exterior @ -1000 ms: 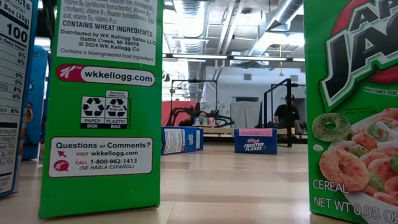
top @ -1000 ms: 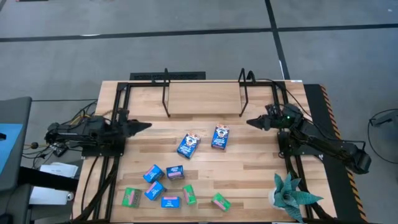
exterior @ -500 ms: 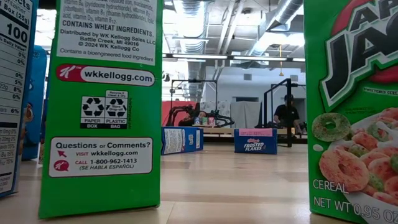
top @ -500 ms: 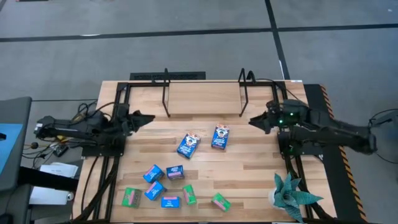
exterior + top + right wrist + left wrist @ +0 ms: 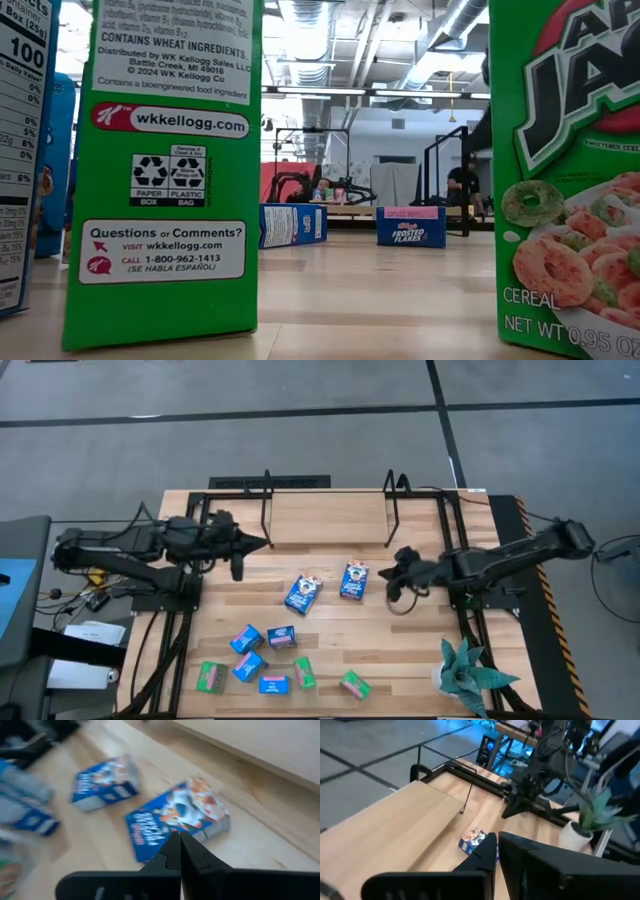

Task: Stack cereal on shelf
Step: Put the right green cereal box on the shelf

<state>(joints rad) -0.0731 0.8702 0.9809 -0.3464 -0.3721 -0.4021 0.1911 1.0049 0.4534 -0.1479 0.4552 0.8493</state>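
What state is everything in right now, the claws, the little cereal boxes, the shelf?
Left claw: shut, empty, by the shelf's left upright.
Right claw: shut, empty, beside a dark blue box.
Two dark blue boxes: lying flat mid-table.
Green and light blue boxes: scattered near the front edge.
Shelf: bare, nothing stacked.
Potted plant: upright.

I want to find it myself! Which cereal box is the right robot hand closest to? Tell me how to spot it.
Look at the shelf at the back of the table, then just in front of its right black upright. Two dark blue boxes lie there; yours is the right-hand dark blue box, lying beside the shut right gripper. Its neighbour sits farther left, tilted more.
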